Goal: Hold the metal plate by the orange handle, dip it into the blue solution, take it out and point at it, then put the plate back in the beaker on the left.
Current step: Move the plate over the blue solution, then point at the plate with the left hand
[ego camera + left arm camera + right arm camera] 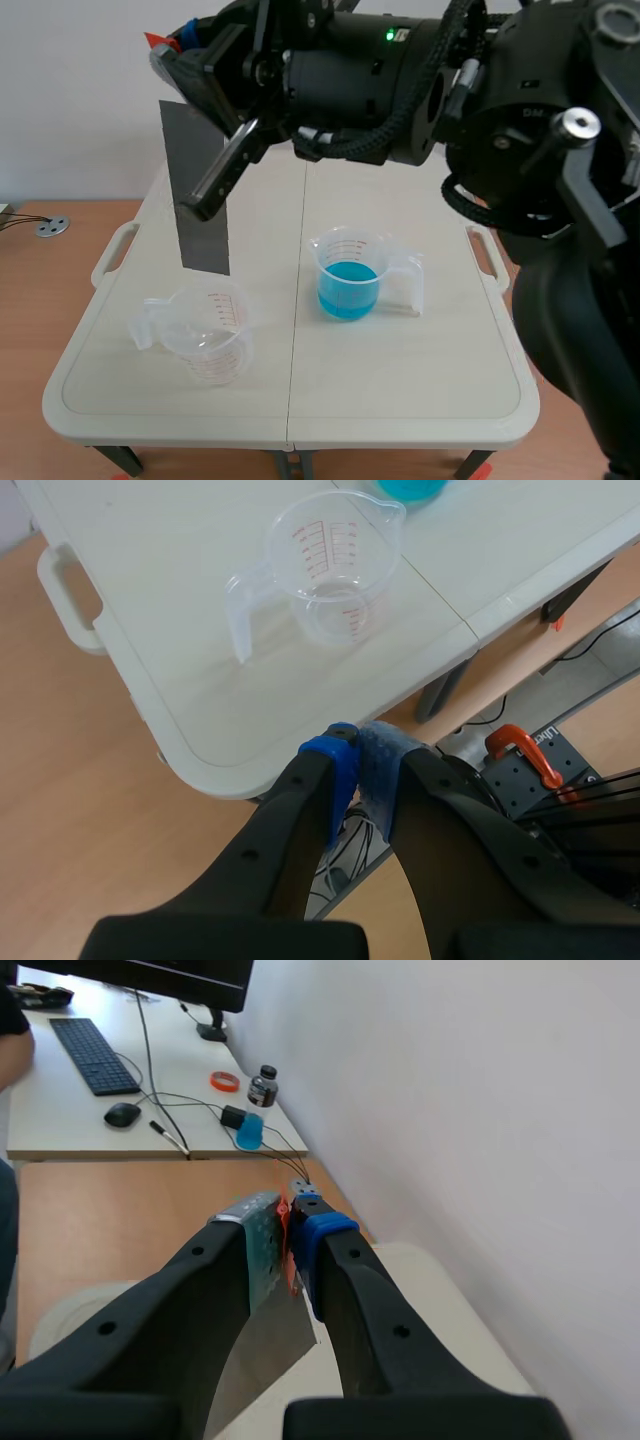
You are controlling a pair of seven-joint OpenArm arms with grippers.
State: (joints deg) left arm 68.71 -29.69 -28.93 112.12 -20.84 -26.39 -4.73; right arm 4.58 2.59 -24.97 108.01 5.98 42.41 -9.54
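The grey metal plate (pixel 200 200) hangs upright in the air at the table's left. Its lower edge is just above the far rim of the empty clear beaker (pixel 205 335). My right arm is raised across the top of the scene view. Its gripper (pixel 170 45) is shut on the plate's orange handle (pixel 156 40). In the right wrist view the gripper (pixel 292 1225) pinches the handle (pixel 284 1228), and the plate (pixel 265 1345) drops below the fingers. The beaker of blue solution (pixel 350 278) stands right of centre. My left gripper (pixel 358 745) is shut on nothing, off the table's near edge, short of the empty beaker (pixel 330 565).
The white folding table (pixel 400 380) has carry handles at its left (pixel 115 252) and right (pixel 487 250). An orange clamp (pixel 525 750) is seen below the table's edge. A desk with a keyboard (pixel 92 1055) stands beyond the table, with a person's arm (pixel 12 1020) beside it.
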